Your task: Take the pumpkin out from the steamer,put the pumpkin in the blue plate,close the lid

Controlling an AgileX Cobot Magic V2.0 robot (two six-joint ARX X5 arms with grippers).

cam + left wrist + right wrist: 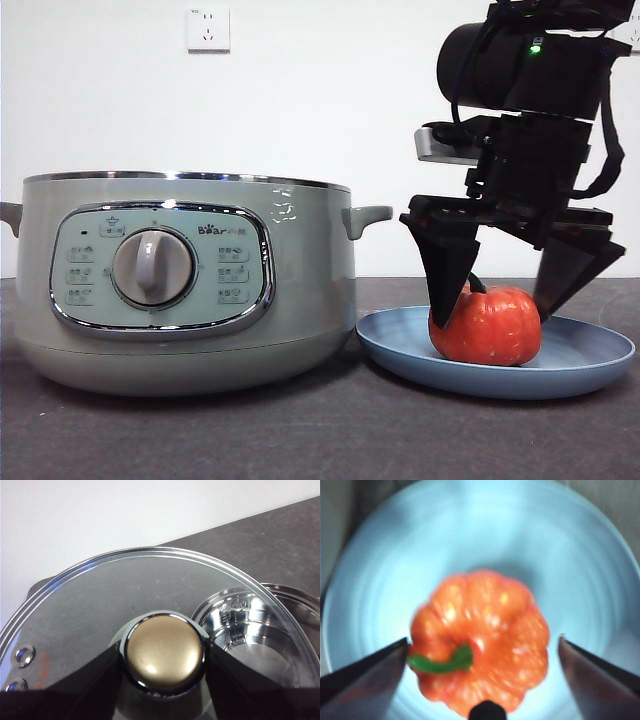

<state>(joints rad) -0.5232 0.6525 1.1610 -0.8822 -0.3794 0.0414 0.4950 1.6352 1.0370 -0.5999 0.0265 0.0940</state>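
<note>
The orange-red pumpkin [495, 335] [505, 615] rests on the blue plate [590, 358] [395, 555], to the right of the steamer [300, 290]. My right gripper [495, 318] [484, 640] hangs open over it, one jaw on each side with a gap to the pumpkin. The steamer stands with no lid on it; its shiny inner pot [250, 630] shows in the left wrist view. My left gripper [165, 656] is shut on the knob [165, 652] of the clear, chrome-rimmed lid [100, 600], held beside the pot. Lid and left gripper are out of the front view.
The dark grey table [320, 440] runs under the pot and plate, with a white wall behind and a wall socket [208, 28] high on it. The steamer's side handle [368, 216] points toward the right arm.
</note>
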